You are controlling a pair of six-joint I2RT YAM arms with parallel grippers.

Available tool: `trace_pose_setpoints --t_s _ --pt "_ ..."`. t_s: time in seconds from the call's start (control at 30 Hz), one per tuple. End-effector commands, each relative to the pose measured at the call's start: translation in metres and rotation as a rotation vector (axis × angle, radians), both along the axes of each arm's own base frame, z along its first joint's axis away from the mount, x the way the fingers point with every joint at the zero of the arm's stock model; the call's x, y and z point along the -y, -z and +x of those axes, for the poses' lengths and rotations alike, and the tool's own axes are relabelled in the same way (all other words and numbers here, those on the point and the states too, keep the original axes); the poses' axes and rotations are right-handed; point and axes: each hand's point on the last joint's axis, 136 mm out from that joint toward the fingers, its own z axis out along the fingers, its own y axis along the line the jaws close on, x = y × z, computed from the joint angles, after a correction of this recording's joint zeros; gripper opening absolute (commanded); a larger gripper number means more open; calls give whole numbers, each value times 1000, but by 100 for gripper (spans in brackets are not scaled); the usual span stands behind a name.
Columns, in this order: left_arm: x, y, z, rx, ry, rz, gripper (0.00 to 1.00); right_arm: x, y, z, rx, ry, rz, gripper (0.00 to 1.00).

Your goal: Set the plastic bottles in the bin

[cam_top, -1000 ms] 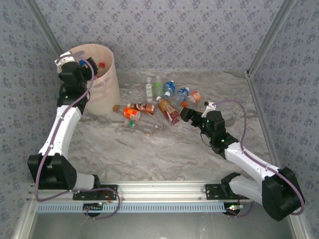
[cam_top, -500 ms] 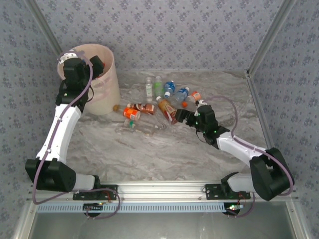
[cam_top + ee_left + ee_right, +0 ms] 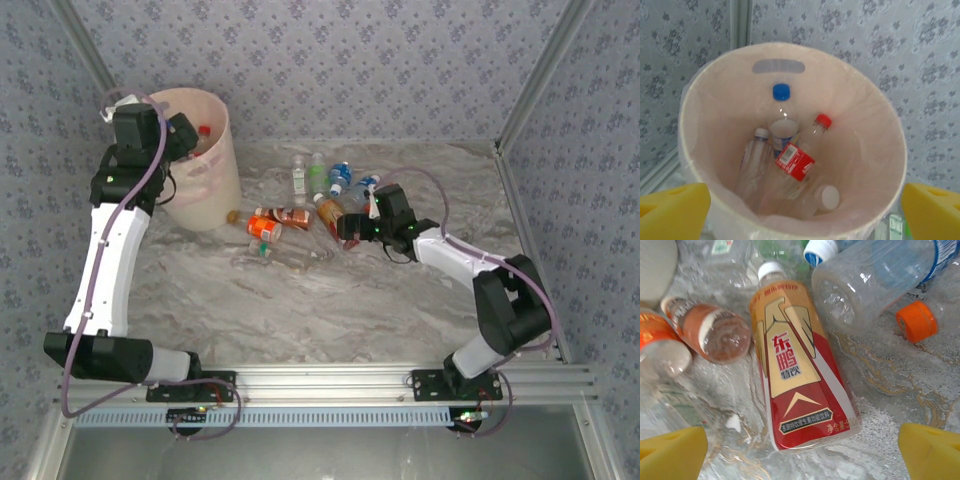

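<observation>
The pale pink bin [image 3: 215, 180] stands at the back left. Inside the bin [image 3: 867, 125] lie several plastic bottles: one with a blue cap [image 3: 781, 92], one with a red label [image 3: 795, 161], one with a white cap [image 3: 829, 196]. My left gripper [image 3: 182, 133] hovers open above the rim, its yellow fingertips [image 3: 672, 210] wide apart and empty. More bottles lie scattered mid-table. My right gripper [image 3: 350, 228] is open, low over a red-and-gold labelled bottle [image 3: 797, 385]; its fingertips [image 3: 932, 452] stand on either side of the bottle's base end.
Around the red-and-gold bottle lie a clear blue-labelled bottle [image 3: 875, 280], an orange-capped one [image 3: 916, 321], a brown one [image 3: 715, 332] and an orange-labelled one [image 3: 657, 345]. A flattened clear bottle [image 3: 285, 256] lies nearer me. Patterned walls close in the back and sides.
My right arm has swung left and forward, bringing its open gripper over the red-and-gold bottle. My left arm has risen and drawn back a little over the bin. Both grippers stayed open.
</observation>
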Motion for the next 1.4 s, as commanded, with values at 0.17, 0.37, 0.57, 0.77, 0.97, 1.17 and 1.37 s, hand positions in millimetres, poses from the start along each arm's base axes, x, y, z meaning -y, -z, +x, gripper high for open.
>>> trace_pose_setpoints --t_s 0.17,0.37,0.57,0.77,0.97,1.17,1.37 --pt "4 29 -30 -154 56 -6 98 -6 19 9 -16 -130 -165 100" --pt "5 34 -34 -166 69 -13 98 -16 34 17 -31 -193 -205 100" --pt "3 37 -37 -167 67 -14 98 -32 41 25 -62 -221 -210 100" --pt "5 41 -35 -175 81 -17 98 -40 59 28 -107 -171 -277 99" --pt "7 44 -35 -187 97 -12 98 -37 67 28 -110 -124 -312 94" --pt "14 43 -34 -178 132 -29 98 -30 69 24 -114 -83 -306 77" --pt "38 37 -34 -150 241 -88 98 -26 30 19 14 -68 -232 69"
